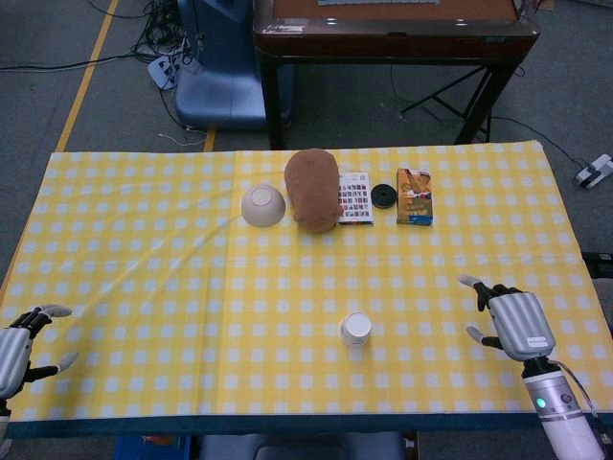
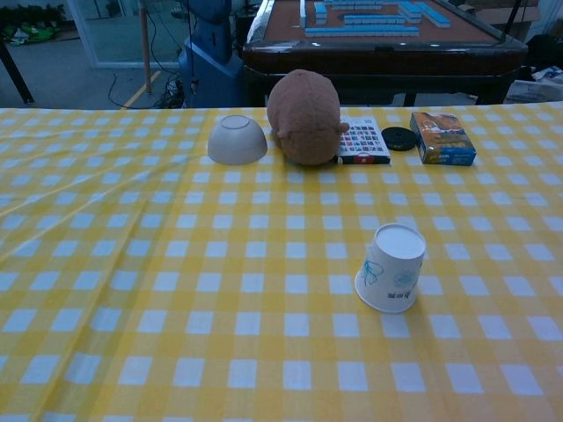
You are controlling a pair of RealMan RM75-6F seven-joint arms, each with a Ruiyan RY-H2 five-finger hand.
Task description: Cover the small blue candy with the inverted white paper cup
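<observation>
Head view: white paper cup (image 1: 355, 329) inverted mid-table, toward near edge; candy not visible, judged under it. Right hand (image 1: 512, 323) at cup's 3 o'clock, well apart, fingers spread, empty. Left hand (image 1: 21, 349) at 9 o'clock by table corner, fingers apart, empty.

Chest view: cup looks tilted, rim at 7 o'clock. Judged light, crushable; hold sidewall gently. Open cloth all round; plush toy (image 2: 304, 117) far at 11 o'clock.
</observation>
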